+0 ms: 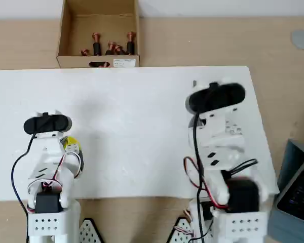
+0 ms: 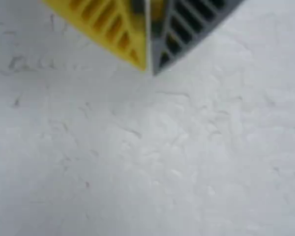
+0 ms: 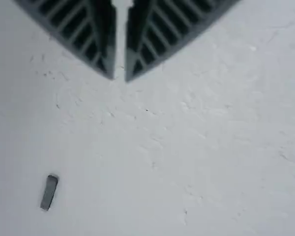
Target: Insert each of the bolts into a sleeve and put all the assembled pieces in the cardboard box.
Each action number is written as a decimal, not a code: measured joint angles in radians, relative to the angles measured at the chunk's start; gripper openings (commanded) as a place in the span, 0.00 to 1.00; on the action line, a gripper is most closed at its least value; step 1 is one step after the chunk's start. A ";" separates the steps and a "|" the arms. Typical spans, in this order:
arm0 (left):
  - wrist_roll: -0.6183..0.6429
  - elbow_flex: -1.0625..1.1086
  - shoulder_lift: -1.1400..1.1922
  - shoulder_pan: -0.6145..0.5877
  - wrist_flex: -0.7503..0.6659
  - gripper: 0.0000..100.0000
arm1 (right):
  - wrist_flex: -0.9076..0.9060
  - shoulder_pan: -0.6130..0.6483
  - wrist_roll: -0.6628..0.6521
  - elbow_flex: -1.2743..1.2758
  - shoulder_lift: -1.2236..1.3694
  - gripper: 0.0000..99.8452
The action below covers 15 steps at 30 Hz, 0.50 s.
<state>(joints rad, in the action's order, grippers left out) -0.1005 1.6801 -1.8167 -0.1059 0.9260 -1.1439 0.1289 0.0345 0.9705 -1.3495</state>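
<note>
- The assembled pieces (image 1: 111, 48), copper bolts in black sleeves, are all sitting inside the box (image 1: 66, 35).
- A white mat (image 1: 142, 131) is lying just in front of the box.
- The left gripper (image 2: 148, 66) is hanging over the mat, well apart from the box, with its yellow and grey jaws clenched on nothing.
- The right gripper (image 3: 119, 73) is hanging there too, well apart from the box, with its jaws nearly touching and grasping nothing.
- A small grey piece (image 3: 49, 191) is lying on the mat, apart from the box.
</note>
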 measured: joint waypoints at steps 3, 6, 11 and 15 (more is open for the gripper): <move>0.000 0.000 0.000 0.000 0.000 0.00 | 0.081 0.000 0.000 0.146 -0.066 0.01; 0.000 0.000 0.000 0.000 0.000 0.00 | 0.143 0.000 0.000 0.265 -0.127 0.01; 0.000 0.000 0.000 0.000 0.000 0.00 | 0.221 -0.002 0.000 0.448 -0.232 0.01; 0.000 0.000 0.000 0.000 0.000 0.00 | 0.241 -0.002 0.000 0.551 -0.328 0.01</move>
<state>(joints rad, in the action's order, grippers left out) -0.1005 1.6801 -1.8167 -0.1059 0.9260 -0.9030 0.1274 0.0345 1.5213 -1.6778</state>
